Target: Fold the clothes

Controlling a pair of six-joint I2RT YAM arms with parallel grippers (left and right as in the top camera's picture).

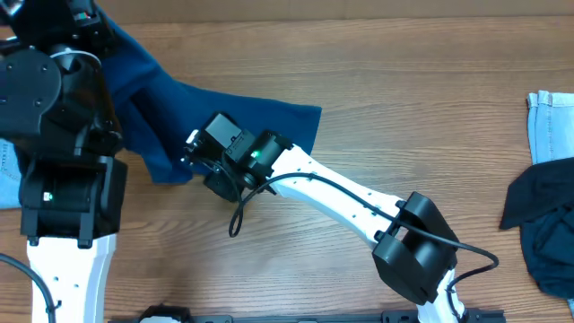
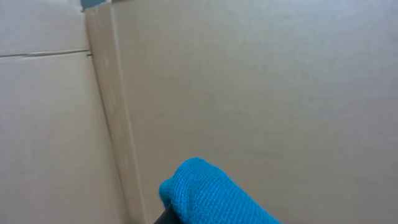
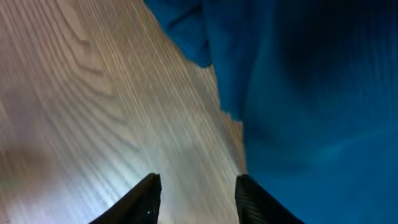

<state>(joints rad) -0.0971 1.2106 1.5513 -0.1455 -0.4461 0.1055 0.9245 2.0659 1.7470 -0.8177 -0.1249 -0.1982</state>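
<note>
The clothes are a deep blue shirt [image 1: 224, 103] draped from the top left down onto the wooden table. Its upper end hangs from my left arm [image 1: 63, 99]. In the left wrist view a fold of the blue knit cloth [image 2: 211, 196] fills the jaws of my left gripper [image 2: 186, 216], which is shut on it. My right gripper [image 3: 199, 182] hovers low at the shirt's lower edge [image 1: 170, 166]. It is open, with bare wood between its fingers. Its right finger [image 3: 255, 199] sits right at the edge of the cloth [image 3: 311, 93].
Light-blue denim jeans [image 1: 552, 121] lie at the right edge, with a dark garment [image 1: 547, 224] heaped just below them. A pale blue cloth [image 1: 7, 175] shows at the left edge. A beige panel wall [image 2: 249, 81] faces the left wrist camera.
</note>
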